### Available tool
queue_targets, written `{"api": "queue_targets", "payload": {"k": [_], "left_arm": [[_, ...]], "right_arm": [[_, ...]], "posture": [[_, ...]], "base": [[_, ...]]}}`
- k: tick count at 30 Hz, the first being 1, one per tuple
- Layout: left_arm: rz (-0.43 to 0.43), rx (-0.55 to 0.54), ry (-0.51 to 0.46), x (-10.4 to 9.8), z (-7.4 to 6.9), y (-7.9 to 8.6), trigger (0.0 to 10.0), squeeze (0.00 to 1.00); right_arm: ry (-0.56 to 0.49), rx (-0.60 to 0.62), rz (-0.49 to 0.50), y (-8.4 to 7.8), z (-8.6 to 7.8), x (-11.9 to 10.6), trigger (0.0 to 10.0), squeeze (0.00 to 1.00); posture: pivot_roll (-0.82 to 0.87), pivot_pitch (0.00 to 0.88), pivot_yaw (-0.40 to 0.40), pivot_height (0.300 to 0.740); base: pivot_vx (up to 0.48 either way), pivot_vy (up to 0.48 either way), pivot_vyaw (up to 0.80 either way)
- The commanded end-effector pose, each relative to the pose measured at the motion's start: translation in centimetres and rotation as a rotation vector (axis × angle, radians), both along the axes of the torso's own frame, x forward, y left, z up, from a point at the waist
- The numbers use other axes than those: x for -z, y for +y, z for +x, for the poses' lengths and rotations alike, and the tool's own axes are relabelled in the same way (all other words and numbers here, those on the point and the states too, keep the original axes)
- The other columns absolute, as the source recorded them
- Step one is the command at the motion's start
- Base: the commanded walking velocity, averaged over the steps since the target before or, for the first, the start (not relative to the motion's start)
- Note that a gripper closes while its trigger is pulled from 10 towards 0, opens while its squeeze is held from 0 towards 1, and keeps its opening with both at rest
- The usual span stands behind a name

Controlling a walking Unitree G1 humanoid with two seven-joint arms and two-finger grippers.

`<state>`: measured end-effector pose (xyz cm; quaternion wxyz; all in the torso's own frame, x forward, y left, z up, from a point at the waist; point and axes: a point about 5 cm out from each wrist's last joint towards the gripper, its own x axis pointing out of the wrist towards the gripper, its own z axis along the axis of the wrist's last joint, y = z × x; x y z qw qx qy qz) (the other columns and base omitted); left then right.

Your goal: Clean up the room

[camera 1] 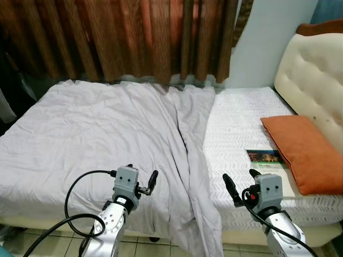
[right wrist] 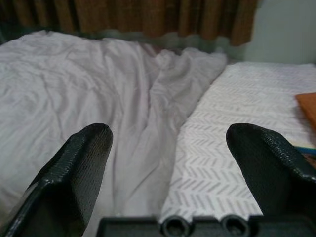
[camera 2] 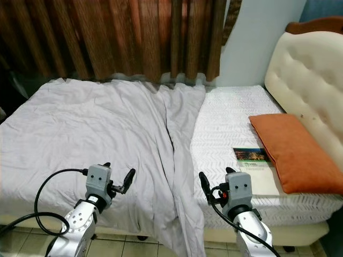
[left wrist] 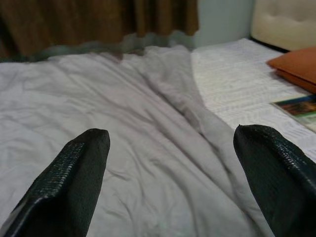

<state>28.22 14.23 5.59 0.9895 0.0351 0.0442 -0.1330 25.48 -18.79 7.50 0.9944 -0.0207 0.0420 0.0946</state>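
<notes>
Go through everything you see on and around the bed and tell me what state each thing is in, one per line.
Grey sheet: spread over the bed's left part, wrinkled, bunched along its right edge.
Mattress: right part bare, uncovered.
Orange pillow: lying flat by the headboard.
Booklet: closed, flat, beside the pillow.
Curtains: drawn shut.
Left pincer: open, holding nothing.
Right pincer: open, holding nothing.

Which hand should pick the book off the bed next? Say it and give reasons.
Right. The right hand hovers open over the bare white mattress, close to the book beside the orange pillow. The left hand, also open, is over the grey sheet, across the fold from it.
</notes>
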Motion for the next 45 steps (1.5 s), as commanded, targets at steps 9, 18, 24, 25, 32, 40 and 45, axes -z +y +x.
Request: {"api": "queue_targets", "payload": {"k": [9, 18, 24, 25, 32, 40, 45], "left_arm": [[0.054, 0.019, 0.003, 0.1, 0.3, 0.7, 10.0, 0.00], [0.034, 0.054, -0.003, -0.6, 1.2, 1.1, 10.0, 0.00], [0.035, 0.083, -0.001, -0.9, 1.7, 0.9, 10.0, 0.00], [0.032, 0.083, 0.001, -0.9, 1.8, 0.9, 10.0, 0.00], [0.020, 0.086, 0.003, -0.8, 1.9, 0.7, 10.0, 0.00], [0.008, 0.087, 0.021, -0.6, 2.3, 0.4, 10.0, 0.00], [0.008, 0.134, 0.077, -0.4, 3.8, -1.3, 10.0, 0.00]], "right_arm": [[-0.013, 0.028, -0.009, -0.3, -0.7, -0.1, 10.0, 0.00], [-0.024, 0.016, -0.012, 0.3, -0.8, -0.2, 10.0, 0.00], [-0.032, 0.030, -0.014, 0.3, -0.8, -0.3, 10.0, 0.00], [-0.034, 0.026, -0.022, 0.3, -0.8, -0.4, 10.0, 0.00], [-0.037, 0.020, -0.026, 0.2, -1.0, -0.4, 10.0, 0.00], [-0.027, 0.021, -0.018, 0.0, -1.0, -0.4, 10.0, 0.00], [-0.007, 0.018, -0.017, -0.4, -2.1, -0.6, 10.0, 0.00]], "posture": [[-0.10, 0.074, 0.009, 0.740], [-0.10, 0.089, 0.024, 0.740], [-0.11, 0.093, 0.029, 0.740], [-0.11, 0.097, 0.031, 0.740], [-0.12, 0.106, 0.028, 0.740], [-0.12, 0.110, 0.017, 0.740], [-0.16, 0.201, -0.021, 0.740]], "base": [[0.355, -0.185, 0.38], [0.194, 0.000, 0.00], [0.471, 0.000, -0.67], [0.472, 0.000, -0.80], [0.472, 0.000, 0.00], [0.472, 0.000, 0.00], [0.283, 0.000, 0.00]]}}
